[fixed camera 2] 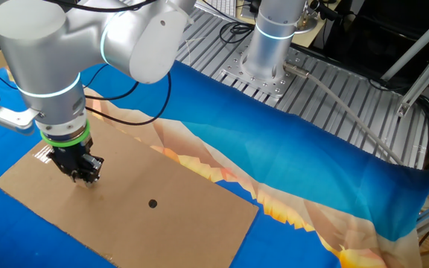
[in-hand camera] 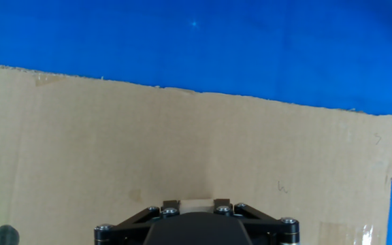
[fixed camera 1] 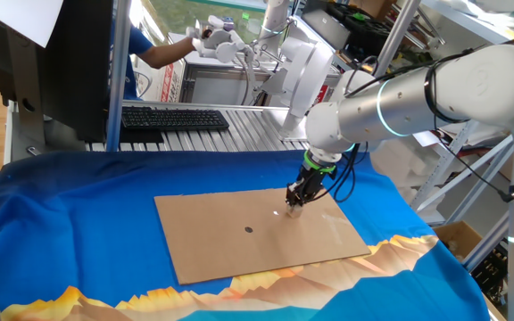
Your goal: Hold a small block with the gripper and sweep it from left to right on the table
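Dark dot (fixed camera 1: 249, 229) sits near the middle of the cardboard (fixed camera 1: 212, 236). Gripper (fixed camera 1: 294, 210) points straight down, clamped on the small block (in-hand camera: 197, 203), low over the cardboard's right part. Keep the block flat, pressure light, path straight; blue table (fixed camera 1: 78, 223) cloth beyond the edge may snag.

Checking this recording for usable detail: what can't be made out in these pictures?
- Small block: in the hand view only a pale sliver shows between the pincer's fingers; the black body hides the rest.
- Pincer: one fixed view shows it too small to make out the block or its contact with the cardboard.
- Dark dot: cut off by the hand view's bottom edge.
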